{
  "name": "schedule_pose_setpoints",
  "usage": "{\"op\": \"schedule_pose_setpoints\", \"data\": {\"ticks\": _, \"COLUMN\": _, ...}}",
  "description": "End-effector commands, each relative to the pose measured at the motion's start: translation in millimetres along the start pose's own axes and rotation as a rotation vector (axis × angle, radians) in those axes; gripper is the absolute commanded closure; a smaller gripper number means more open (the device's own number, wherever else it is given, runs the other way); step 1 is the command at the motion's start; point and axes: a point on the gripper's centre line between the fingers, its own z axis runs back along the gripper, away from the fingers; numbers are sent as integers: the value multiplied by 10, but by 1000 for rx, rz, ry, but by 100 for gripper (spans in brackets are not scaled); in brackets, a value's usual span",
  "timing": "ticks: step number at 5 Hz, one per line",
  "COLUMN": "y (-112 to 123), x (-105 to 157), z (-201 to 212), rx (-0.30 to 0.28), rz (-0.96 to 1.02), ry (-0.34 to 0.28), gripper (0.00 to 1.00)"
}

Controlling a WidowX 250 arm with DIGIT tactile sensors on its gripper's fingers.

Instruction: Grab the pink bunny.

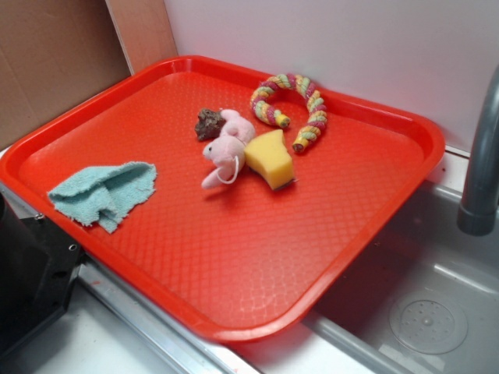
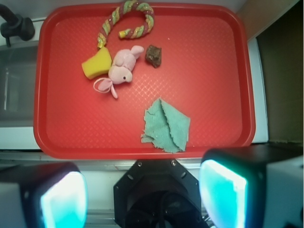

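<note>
Down at the bottom of the wrist view, the gripper [image 2: 142, 190] stands released, its two glowing fingers [image 2: 64, 199] spread wide to the lower left and lower right with nothing between them. It hangs over the near edge of the red tray [image 2: 213, 57], well apart from everything lying on it.

Nearest to it, at lower centre of the tray, lies a crumpled teal cloth [image 2: 166, 126]. Farther up and to the left sits the pink bunny [image 2: 121, 70], lying flat with its long axis on a diagonal: one end points to the upper right of the frame, while the floppy ears and thin white loop trail to the lower left. A yellow sponge [image 2: 96, 64] touches its left side, and a small brown lump [image 2: 154, 55] rests just beside it on the right. Beyond them, at the top edge, curls a striped rope toy [image 2: 130, 19].

From the exterior view, the bunny [image 1: 228, 148] lies near the middle of the tray [image 1: 234, 257], which rests over a grey sink [image 1: 421, 312] with a faucet [image 1: 483, 164] at the right and a white wall [image 1: 351, 47] behind.
</note>
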Motion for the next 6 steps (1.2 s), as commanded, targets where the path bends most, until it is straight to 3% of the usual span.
{"op": "schedule_pose_setpoints", "data": {"ticks": 1, "y": 58, "x": 318, "z": -41, "rx": -40, "rz": 269, "ry": -48, "gripper": 0}}
{"op": "schedule_pose_setpoints", "data": {"ticks": 4, "y": 110, "x": 973, "z": -656, "rx": -68, "rz": 933, "ry": -148, "gripper": 0}}
{"op": "schedule_pose_setpoints", "data": {"ticks": 6, "y": 20, "x": 1241, "z": -1243, "rx": 7, "rz": 1086, "ry": -131, "gripper": 0}}
